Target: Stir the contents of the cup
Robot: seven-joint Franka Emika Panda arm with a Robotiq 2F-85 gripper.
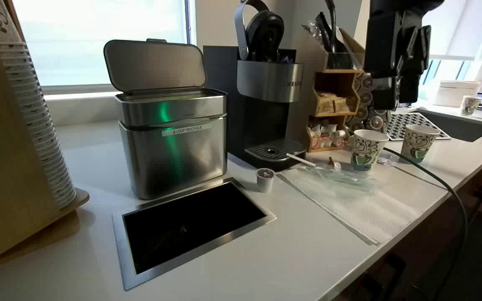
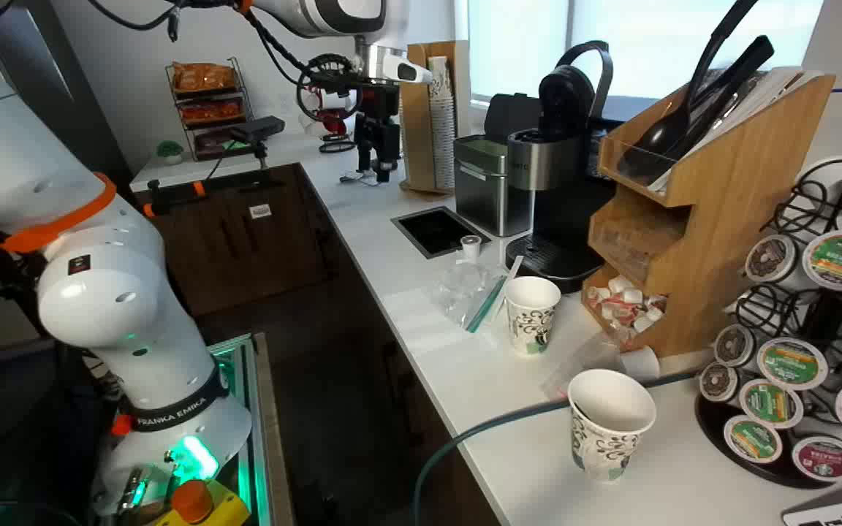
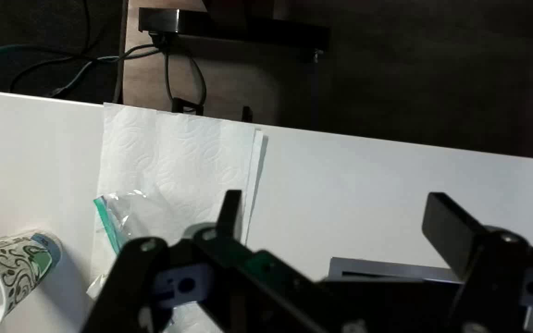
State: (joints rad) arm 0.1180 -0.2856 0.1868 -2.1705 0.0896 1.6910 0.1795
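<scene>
Two similar white paper cups with a leafy dark print stand upright on the counter, and I cannot tell their prints apart. One cup is beside the coffee machine; it shows at the lower left of the wrist view. The other cup stands farther from the machine. Their contents are not visible. A white stick lies with the plastic bag near the machine. My gripper is open and empty, high above the counter, apart from both cups.
The coffee machine and steel bin stand at the back, with a framed counter opening before the bin. A small pod, plastic bag and paper towel lie nearby. A hose crosses the counter.
</scene>
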